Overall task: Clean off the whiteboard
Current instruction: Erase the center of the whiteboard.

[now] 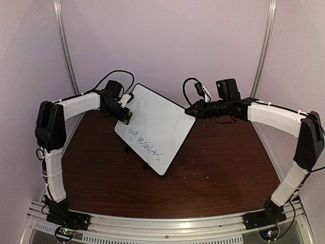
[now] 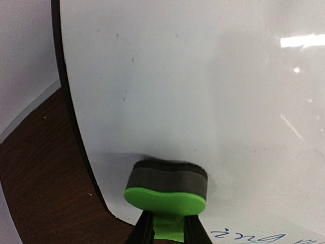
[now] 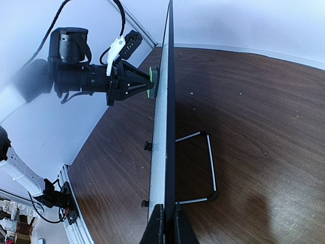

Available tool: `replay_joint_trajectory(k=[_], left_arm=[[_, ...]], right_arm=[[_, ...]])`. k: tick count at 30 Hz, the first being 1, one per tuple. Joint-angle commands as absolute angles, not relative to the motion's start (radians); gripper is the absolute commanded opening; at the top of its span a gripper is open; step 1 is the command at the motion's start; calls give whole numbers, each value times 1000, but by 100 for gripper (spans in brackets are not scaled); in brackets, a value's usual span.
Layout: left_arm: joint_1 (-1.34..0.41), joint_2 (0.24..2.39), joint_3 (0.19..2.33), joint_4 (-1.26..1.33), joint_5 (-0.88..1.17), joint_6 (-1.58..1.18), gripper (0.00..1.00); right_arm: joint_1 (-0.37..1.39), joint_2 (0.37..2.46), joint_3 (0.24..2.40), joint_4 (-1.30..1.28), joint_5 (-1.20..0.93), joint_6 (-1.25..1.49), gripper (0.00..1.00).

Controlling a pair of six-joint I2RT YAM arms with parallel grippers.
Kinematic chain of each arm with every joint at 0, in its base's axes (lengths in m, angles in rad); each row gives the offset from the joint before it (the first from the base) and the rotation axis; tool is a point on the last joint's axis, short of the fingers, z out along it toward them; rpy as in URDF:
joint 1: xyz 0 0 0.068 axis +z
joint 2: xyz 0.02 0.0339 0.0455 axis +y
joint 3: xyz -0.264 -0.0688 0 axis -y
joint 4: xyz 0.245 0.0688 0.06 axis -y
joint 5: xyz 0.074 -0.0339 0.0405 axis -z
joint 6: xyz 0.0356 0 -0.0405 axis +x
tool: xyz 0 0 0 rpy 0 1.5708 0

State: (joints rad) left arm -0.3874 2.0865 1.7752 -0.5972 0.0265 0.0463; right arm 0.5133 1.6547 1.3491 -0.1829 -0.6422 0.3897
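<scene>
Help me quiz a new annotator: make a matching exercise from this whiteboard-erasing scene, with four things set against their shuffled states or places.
Things
1. left gripper
2. right gripper
3. green eraser
4. handwriting

States or places
a. clamped on the edge of the whiteboard
b. dark pad against the board's face, near its left edge
c. shut on the green eraser
d. across the board's near half, unwiped

Pairs: 1-c, 2-a, 3-b, 4-d
</scene>
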Motion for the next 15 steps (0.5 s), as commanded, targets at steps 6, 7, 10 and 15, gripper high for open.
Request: replay_joint_trajectory(k=[6, 7, 10, 15], left_arm=[[-407, 2027, 1496, -583, 73, 35, 0], [-408, 2021, 1485, -583, 68, 38, 0], [-410, 2011, 1475, -589, 79, 43, 0], [-443, 2012, 1510, -599, 72, 66, 0]], right_arm=[[571, 1672, 1338, -202, -790, 275, 0], [572, 1673, 1339, -202, -789, 276, 0], [574, 1671, 1340, -204, -786, 275, 0], [576, 1669, 1342, -209, -781, 275, 0]])
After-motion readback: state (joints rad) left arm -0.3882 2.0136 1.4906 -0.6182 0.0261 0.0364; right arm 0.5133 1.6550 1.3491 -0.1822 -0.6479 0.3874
